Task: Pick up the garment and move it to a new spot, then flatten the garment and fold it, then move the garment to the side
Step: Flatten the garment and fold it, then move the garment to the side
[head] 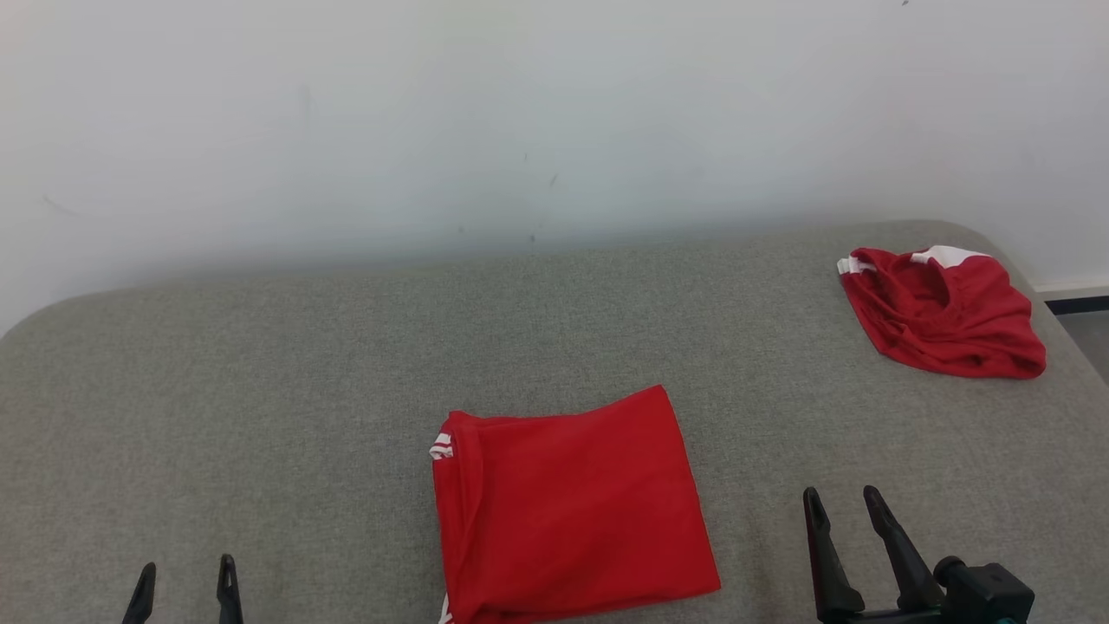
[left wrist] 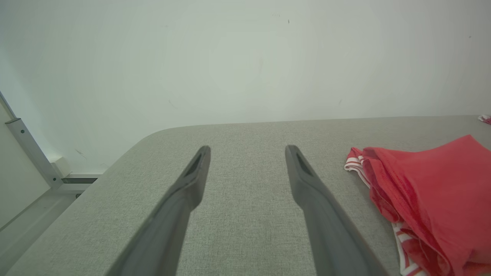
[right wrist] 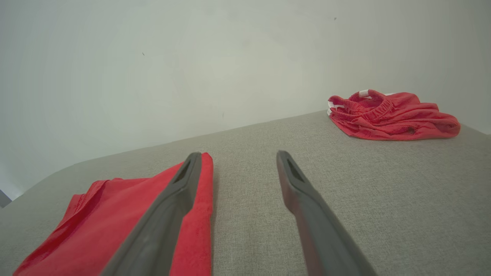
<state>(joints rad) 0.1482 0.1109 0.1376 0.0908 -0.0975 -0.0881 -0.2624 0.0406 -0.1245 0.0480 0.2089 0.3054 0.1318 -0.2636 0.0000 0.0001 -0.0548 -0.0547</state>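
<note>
Now your jaws stand apart and empty on both sides: the left gripper [head: 186, 568] low at the near left, the right gripper [head: 840, 494] at the near right, both above the grey fabric surface [head: 260, 390]. Between them, closer to your right gripper, the folded red garment [head: 572, 503] lies flat as a rough rectangle, white trim showing at its left edge. Well apart, at the far right corner by the white wall [head: 520, 113], a crumpled red garment [head: 944, 312] sits in a heap.
</note>
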